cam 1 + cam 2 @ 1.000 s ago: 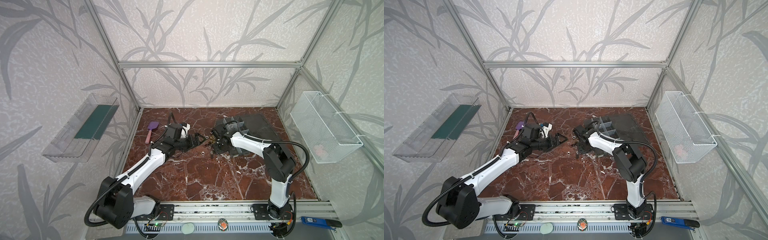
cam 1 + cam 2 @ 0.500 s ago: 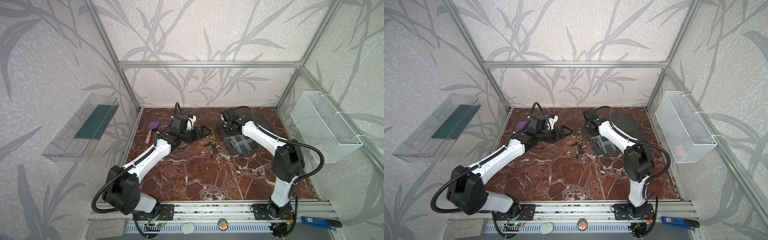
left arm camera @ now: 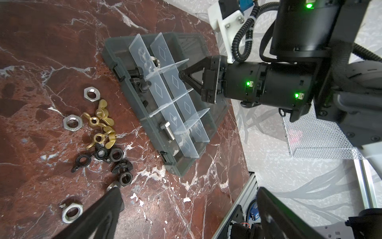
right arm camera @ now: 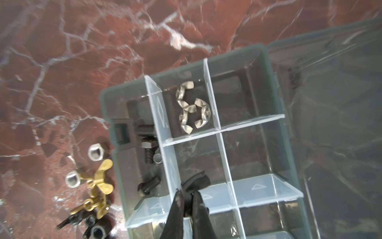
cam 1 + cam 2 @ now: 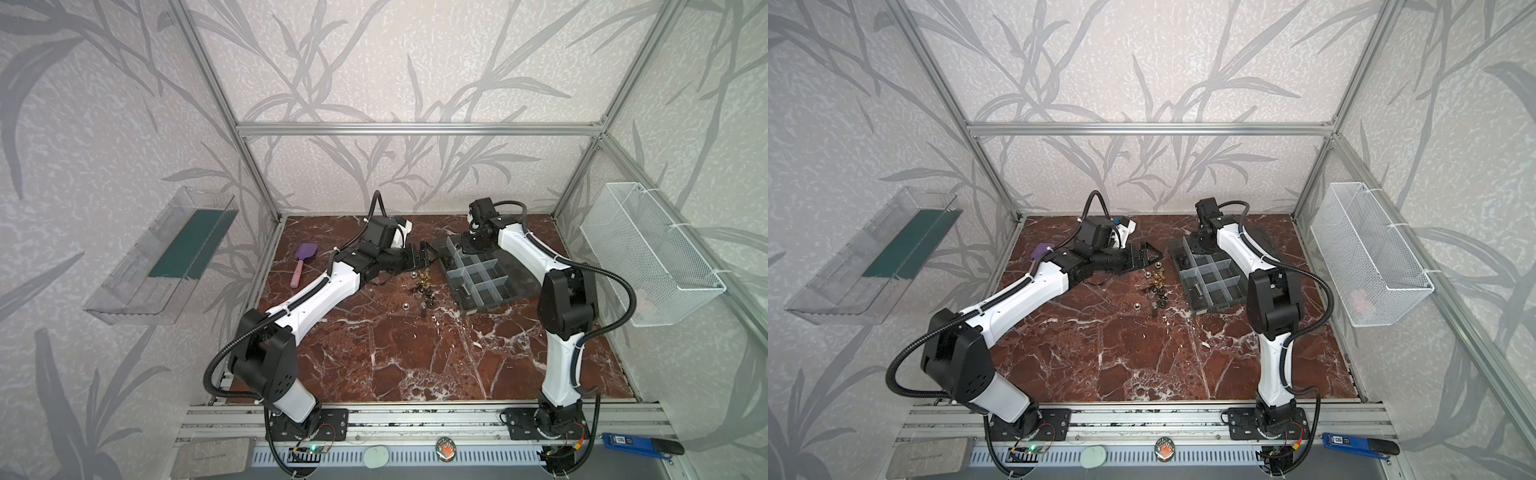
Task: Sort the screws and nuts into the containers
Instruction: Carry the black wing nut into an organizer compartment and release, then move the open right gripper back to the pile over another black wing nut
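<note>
- Black right pincer point(image 4: 189, 192), fully closed, hangs over the containers' point(image 4: 237, 54) far end; any catch is unclear.
- Left pincer point(image 3: 188, 192) gapes empty just beyond loose nuts point(image 3: 103, 126) on the bench point(image 5: 374, 353).
- Screws point(image 4: 147, 142) lie in left compartments.

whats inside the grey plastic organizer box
Silver wing nuts in one compartment, black bolts in the next, a silver hex bolt further along. The right pincer hides part of another.
</note>
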